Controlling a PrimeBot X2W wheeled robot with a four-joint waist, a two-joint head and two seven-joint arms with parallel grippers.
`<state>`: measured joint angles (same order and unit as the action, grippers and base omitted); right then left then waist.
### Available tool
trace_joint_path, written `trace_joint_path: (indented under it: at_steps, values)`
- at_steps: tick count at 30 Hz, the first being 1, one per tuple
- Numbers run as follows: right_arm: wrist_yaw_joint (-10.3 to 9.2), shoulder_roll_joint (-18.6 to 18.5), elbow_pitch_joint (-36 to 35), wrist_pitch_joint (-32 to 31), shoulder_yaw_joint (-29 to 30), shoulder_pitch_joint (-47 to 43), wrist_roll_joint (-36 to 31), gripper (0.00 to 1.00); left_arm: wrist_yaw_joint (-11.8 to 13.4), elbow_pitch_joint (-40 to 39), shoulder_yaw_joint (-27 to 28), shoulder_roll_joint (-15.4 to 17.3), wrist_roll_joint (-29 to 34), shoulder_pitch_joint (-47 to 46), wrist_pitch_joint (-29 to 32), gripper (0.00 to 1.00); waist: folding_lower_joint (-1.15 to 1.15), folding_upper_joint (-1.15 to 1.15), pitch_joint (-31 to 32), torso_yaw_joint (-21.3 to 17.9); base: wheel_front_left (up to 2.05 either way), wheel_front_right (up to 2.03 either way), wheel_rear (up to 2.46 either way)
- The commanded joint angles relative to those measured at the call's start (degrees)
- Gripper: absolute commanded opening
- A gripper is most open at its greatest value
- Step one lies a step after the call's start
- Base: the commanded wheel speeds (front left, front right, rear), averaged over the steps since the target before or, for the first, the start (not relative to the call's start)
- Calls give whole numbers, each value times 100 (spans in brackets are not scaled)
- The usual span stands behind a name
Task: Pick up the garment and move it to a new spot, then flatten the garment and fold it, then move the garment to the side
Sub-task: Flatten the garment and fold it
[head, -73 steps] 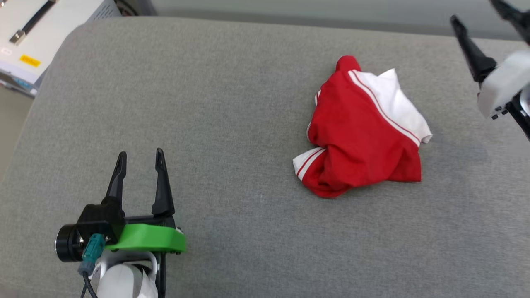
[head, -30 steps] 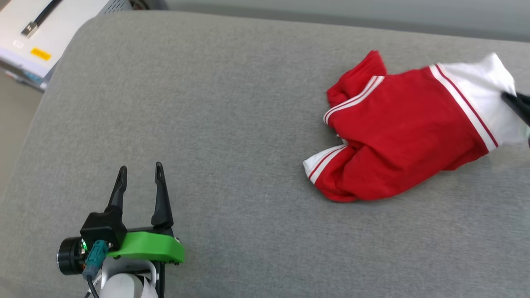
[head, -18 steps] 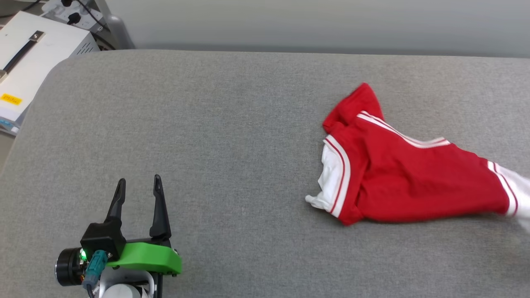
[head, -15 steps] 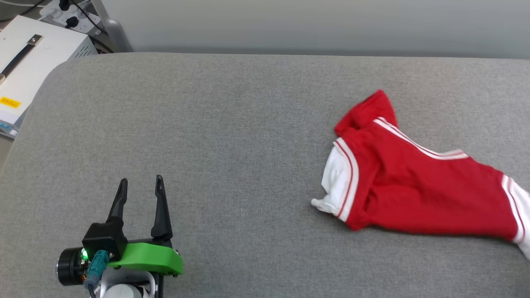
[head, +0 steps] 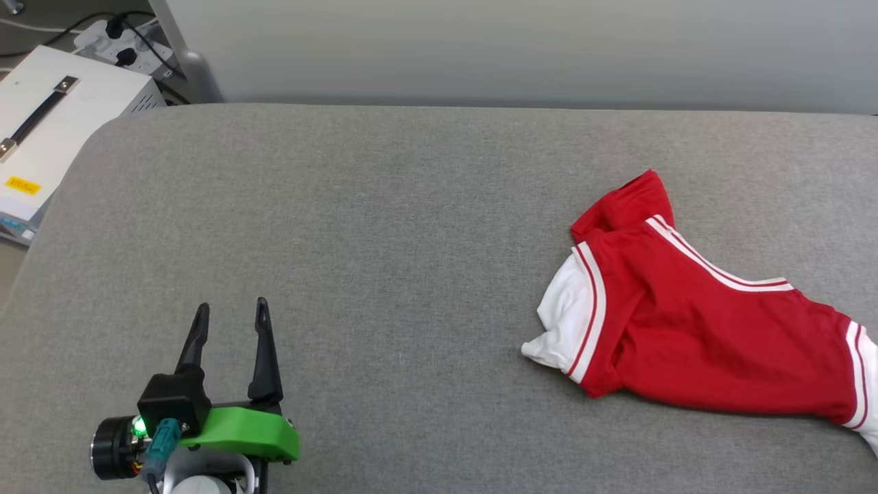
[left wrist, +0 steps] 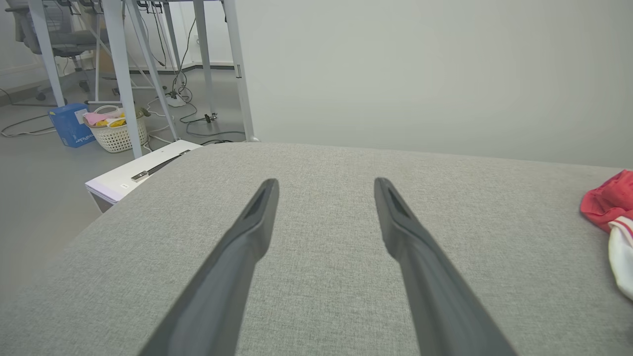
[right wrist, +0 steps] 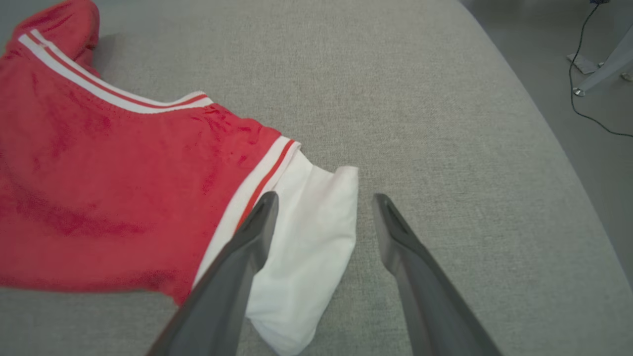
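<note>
The right hand (right wrist: 324,198) has released the garment (head: 699,329) and is hovering, spread apart, over its white sleeve (right wrist: 306,237) on the tabletop (head: 411,206). The left hand (head: 231,307) is waiting, likewise spread, with the garment well to its right.

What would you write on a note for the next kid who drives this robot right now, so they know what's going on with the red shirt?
Left gripper: open, empty, above the bare grey cushion, well away from the shirt.
Right gripper: jaws apart over the end of the white sleeve, gripping nothing.
Garment: lying rumpled on the right part of the cushion, no lettering showing.
Done: it is down on the cushion and nothing holds it.
Left: flatten it, fold it, then move it to the side.
</note>
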<state>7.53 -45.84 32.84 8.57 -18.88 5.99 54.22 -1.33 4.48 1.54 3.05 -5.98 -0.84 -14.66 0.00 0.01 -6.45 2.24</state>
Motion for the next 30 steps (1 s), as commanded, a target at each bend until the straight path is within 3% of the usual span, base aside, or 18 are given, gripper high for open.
trace_joint_path:
  at_steps: [1,6,8,14,18,20,25,30]
  values:
    - [-4,33,-23,200,187,173,-273,100,-58,-46,46,-17,55,52,-34,100,0,-1,59,-61,0,0,0]
    - [-4,536,-372,534,1070,494,-1325,100,-199,-105,141,44,119,-113,-34,100,0,-1,68,-112,0,0,0]
    - [-4,894,-671,582,1467,535,-1783,100,-259,-125,159,87,134,-240,-34,100,0,-1,56,-130,0,0,0]
    - [-4,2318,-2181,637,2455,395,-3255,100,-468,-55,-25,336,199,-827,-34,100,0,-1,-62,-197,0,0,0]
    - [-4,3235,-3156,640,2638,136,-3930,100,-565,141,-399,584,228,-1494,-34,100,0,-1,-216,-252,0,0,0]
    - [-4,3493,-3373,641,2575,45,-4073,100,-592,315,-661,707,189,-1865,-13,100,0,-1,-302,-292,0,0,0]
    - [-4,3653,-3553,641,2268,0,-4372,100,-612,643,-1775,1103,-360,-2992,592,100,0,-1,-543,-448,0,0,0]
    - [-4,3753,-3568,642,2145,102,-4536,100,-614,902,-3200,1664,-1197,-4217,1766,100,0,-1,-798,-686,0,0,0]
